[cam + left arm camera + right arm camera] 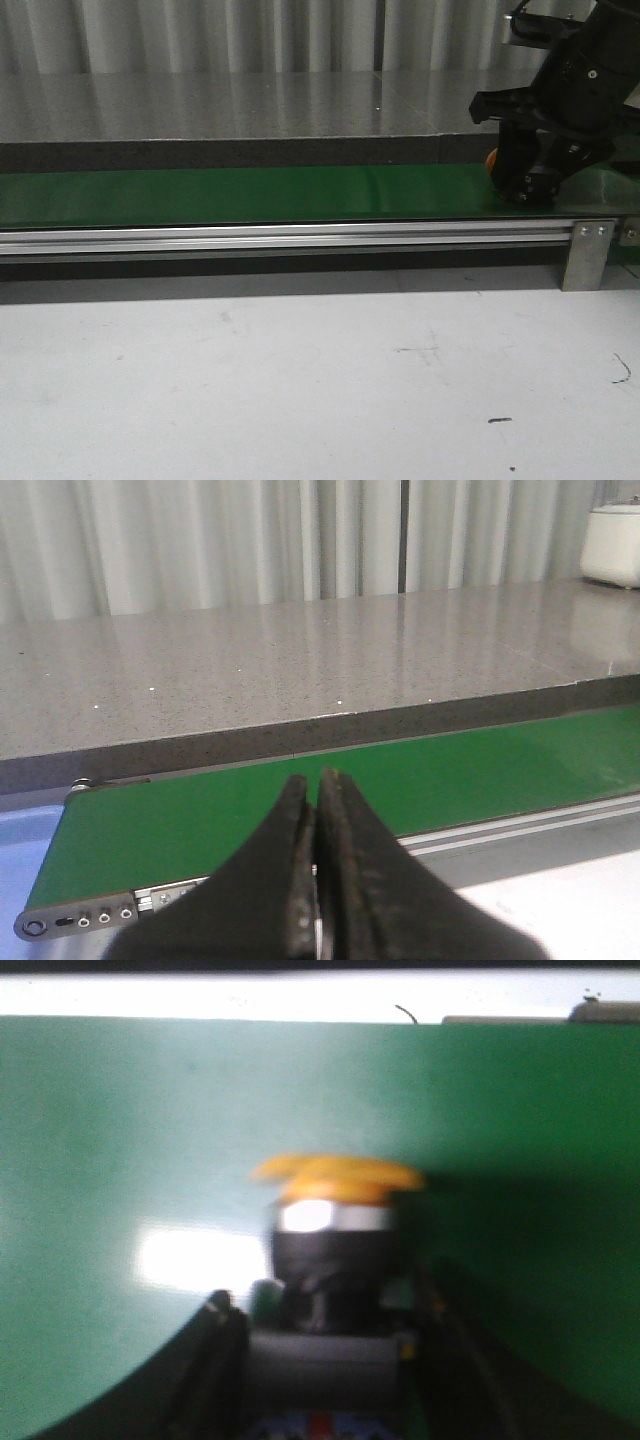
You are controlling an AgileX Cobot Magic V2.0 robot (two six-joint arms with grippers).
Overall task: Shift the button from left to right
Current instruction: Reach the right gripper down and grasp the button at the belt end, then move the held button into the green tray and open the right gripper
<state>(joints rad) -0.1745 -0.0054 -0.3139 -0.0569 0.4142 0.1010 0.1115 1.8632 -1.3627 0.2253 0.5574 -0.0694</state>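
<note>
Our right pincer (525, 185) hangs low over the green belt (250, 195) near the right end of the counter (300, 380), tilted down toward the belt surface. Its right wrist view shows the button (335, 1230) sitting directly between the two dark fingers (215, 1350), its black body down in the gap and its rounded orange cap pointing away from the wrist, out over the green. The fingers flank the body closely on either side, but the view is blurred and we cannot tell whether they press on it or merely bracket it. In the front view only a sliver of orange (492, 158) peeks out at the pincer's left edge, level with the belt's far edge, so the button lies at the belt's right end, not its left.

Our left pincer (316, 880) is closed on nothing, its two fingers pressed together, and it hovers near the belt's left end, well apart from the button.

We judge that the button's long axis runs along the right pincer's reach, and that the right arm is by far the nearer one.
</note>
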